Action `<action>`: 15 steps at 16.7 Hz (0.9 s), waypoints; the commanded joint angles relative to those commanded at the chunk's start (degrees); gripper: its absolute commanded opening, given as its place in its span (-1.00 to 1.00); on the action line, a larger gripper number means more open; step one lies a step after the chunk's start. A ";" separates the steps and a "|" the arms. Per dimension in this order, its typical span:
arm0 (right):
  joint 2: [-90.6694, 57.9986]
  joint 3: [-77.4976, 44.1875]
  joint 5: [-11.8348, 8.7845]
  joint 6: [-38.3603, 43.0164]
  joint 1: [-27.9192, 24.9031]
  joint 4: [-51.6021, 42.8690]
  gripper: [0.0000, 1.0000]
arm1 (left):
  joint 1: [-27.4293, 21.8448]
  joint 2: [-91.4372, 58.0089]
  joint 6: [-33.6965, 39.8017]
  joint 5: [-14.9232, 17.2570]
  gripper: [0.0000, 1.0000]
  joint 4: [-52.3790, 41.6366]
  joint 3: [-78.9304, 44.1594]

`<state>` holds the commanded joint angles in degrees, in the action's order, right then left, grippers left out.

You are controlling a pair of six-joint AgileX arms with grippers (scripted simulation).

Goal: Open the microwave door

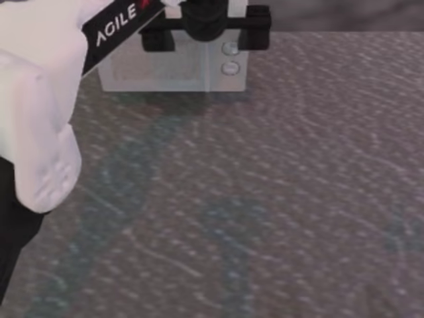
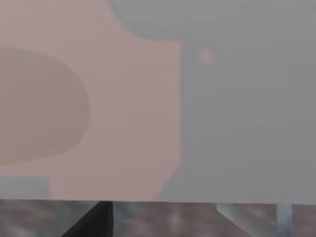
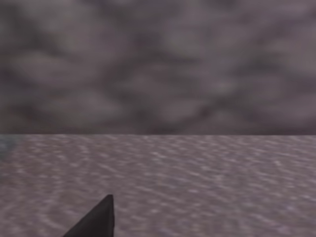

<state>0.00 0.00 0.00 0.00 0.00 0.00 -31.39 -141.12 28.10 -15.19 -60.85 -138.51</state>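
The beige-white microwave point(image 1: 173, 76) stands at the table's far edge, left of centre. Its door point(image 1: 156, 66), with a greyish mesh window, looks flush with the front. The narrow panel with two round knobs point(image 1: 230, 57) is to the door's right. My left gripper point(image 1: 207, 34) hovers over the microwave's top, open, its black fingers point(image 1: 159, 38) spread wide with nothing between them. Pale pink and grey microwave surfaces fill the left wrist view at very close range, and one dark fingertip point(image 2: 98, 222) shows. My right gripper point(image 3: 158, 224) is out of the top view, parked low over the table.
My left arm's white housing point(image 1: 40, 99) covers the top view's left side. The grey-mauve tabletop point(image 1: 265, 199) stretches in front of the microwave and to its right. A mottled grey backdrop point(image 3: 158, 64) rises beyond the table's far edge.
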 joint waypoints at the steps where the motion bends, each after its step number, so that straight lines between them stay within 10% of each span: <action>1: 0.00 0.00 0.00 0.00 0.00 0.00 1.00 | 0.00 0.00 0.00 0.00 1.00 0.00 0.00; 3: 0.00 0.00 0.00 0.00 0.00 0.00 1.00 | 0.00 0.00 0.00 0.00 1.00 0.00 0.00; 15: 0.00 0.00 0.00 0.00 0.00 0.00 1.00 | 0.00 0.00 0.00 0.00 -0.81 0.00 0.00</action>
<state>0.00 0.00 0.00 0.00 0.00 0.00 -31.39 -141.12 28.10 -15.19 -60.85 -138.51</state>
